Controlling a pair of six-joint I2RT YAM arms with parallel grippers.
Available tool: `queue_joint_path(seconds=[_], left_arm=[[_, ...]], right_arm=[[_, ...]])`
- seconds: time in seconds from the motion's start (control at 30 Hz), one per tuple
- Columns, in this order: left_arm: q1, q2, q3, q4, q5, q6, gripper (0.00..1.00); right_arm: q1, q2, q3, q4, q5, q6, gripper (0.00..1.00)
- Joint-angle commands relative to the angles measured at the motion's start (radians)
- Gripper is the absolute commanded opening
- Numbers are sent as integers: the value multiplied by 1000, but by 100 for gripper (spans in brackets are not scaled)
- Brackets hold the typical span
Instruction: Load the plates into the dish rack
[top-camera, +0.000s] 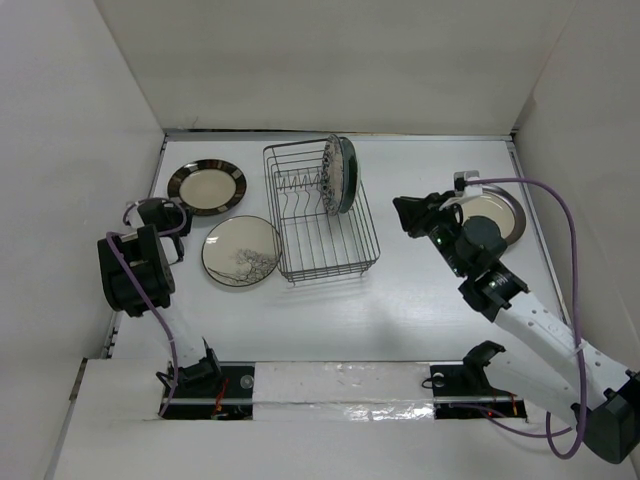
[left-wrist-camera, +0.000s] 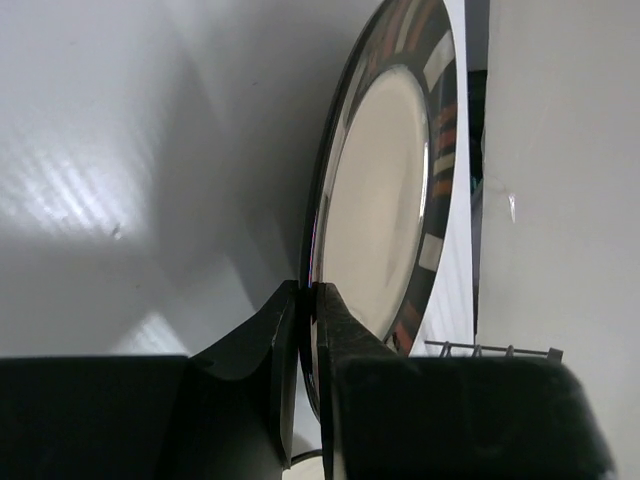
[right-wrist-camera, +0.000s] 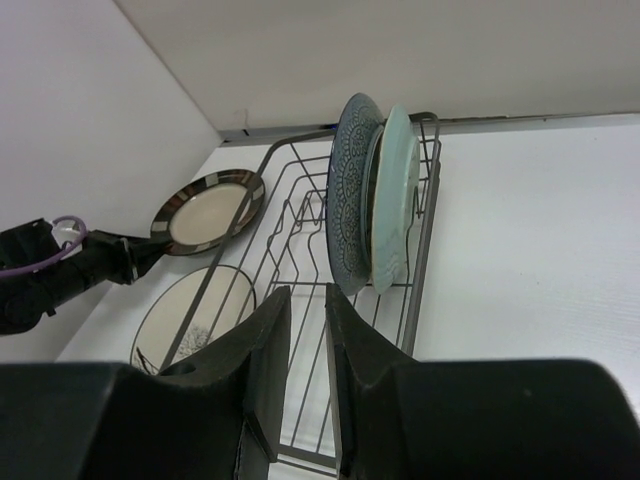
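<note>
Gripping is the step now: the left fingers pinch the near rim of the dark-rimmed plate by the bench's far-left corner, beyond the patterned plate. Next it likely needs lifting and tipping upright into the dish rack mid-bench, with at least three plates standing at its far end. The left arm reaches low along the left edge. The right fingers, narrowly parted and empty, hover beside the beige plate.

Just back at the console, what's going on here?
The left gripper pinches the rim of the dark-rimmed cream plate left of the dish rack. The right gripper hangs empty near the beige plate. A blue-floral plate and a pale green plate stand in the rack with at least one more; the patterned-edge plate lies flat.
</note>
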Motion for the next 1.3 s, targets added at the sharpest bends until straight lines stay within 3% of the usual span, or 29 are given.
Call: queue_joint_path(seconds=[0.0, 0.37, 0.53, 0.73, 0.93, 1.1, 1.27], left_arm=[[7, -64, -65, 156, -8, 1, 0], [7, -247, -85, 331, 37, 32, 0], [7, -342, -60, 313, 69, 61, 0], [7, -500, -68, 297, 90, 67, 0], [7, -662, -83, 251, 121, 49, 0], [-49, -729, -100, 237, 191, 14, 0], [-91, -805, -174, 296, 277, -61, 0]], right_arm=[[24, 12, 10, 24, 3, -10, 27], [87, 69, 53, 26, -19, -23, 41], [107, 124, 87, 12, -58, -33, 48], [116, 178, 105, 38, -106, -17, 49], [116, 280, 213, 18, -192, 10, 54], [127, 372, 352, 20, -200, 21, 78], [127, 553, 516, -5, -243, 29, 86]])
